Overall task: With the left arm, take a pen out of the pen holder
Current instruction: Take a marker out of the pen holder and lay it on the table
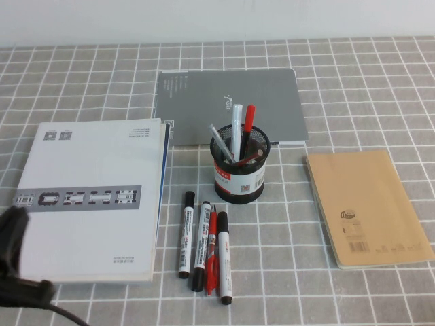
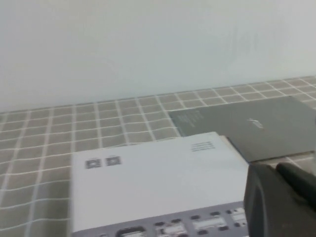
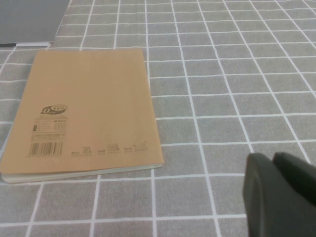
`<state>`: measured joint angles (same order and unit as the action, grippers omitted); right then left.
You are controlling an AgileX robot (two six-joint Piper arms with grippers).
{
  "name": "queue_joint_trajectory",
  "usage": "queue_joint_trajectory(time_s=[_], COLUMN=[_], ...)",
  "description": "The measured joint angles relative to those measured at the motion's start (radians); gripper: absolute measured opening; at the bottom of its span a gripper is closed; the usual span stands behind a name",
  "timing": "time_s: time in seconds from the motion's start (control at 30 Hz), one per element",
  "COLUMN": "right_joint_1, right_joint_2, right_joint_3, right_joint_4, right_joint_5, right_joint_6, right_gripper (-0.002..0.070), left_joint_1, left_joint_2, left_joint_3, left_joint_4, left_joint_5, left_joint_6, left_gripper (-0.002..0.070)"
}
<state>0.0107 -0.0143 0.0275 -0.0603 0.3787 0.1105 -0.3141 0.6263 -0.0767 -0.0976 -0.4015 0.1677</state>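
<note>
A black mesh pen holder (image 1: 239, 178) stands mid-table with a grey pen (image 1: 219, 139), a white pen (image 1: 236, 122) and a red pen (image 1: 249, 119) upright in it. In front of it lie several markers (image 1: 201, 244) side by side on the cloth. My left gripper (image 1: 15, 216) is at the near left corner, over the white book's near edge and far from the holder, shut and holding nothing. In the left wrist view, the left gripper (image 2: 277, 170) shows its fingers pressed together. My right gripper (image 3: 273, 159) hovers shut over bare cloth beside the tan notebook.
A large white book (image 1: 88, 197) lies left of the holder, a grey book (image 1: 224, 95) behind it, and a tan notebook (image 1: 367, 204) to its right. The checked tablecloth (image 1: 285, 272) covers the table.
</note>
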Motion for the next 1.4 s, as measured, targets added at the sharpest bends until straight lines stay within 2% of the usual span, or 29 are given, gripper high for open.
queue_joint_trajectory(time_s=[0.23,0.43,1.0,1.13,1.4], right_joint_1=[0.0,0.0,0.0,0.0,0.0], right_joint_2=[0.0,0.0,0.0,0.0,0.0], right_joint_3=[0.0,0.0,0.0,0.0,0.0], right_joint_4=[0.0,0.0,0.0,0.0,0.0], right_joint_5=[0.0,0.0,0.0,0.0,0.0], right_joint_6=[0.0,0.0,0.0,0.0,0.0], right_gripper=[-0.0013,-0.0013,-0.0013,-0.0013,-0.0013], left_joint_1=[0.134,0.205,0.293,0.294,0.294], left_joint_2=[-0.136,-0.303,-0.592,-0.631,-0.633], left_joint_3=[0.039,0.099,0.101,0.101,0.101], left_joint_4=[0.005,0.021,-0.015,-0.019,-0.022], left_joint_5=[0.049,0.138,0.689,0.751,0.768], left_joint_6=[0.0,0.0,0.0,0.0,0.0], left_gripper=[-0.0003,-0.0003,-0.0003,-0.0003,-0.0003])
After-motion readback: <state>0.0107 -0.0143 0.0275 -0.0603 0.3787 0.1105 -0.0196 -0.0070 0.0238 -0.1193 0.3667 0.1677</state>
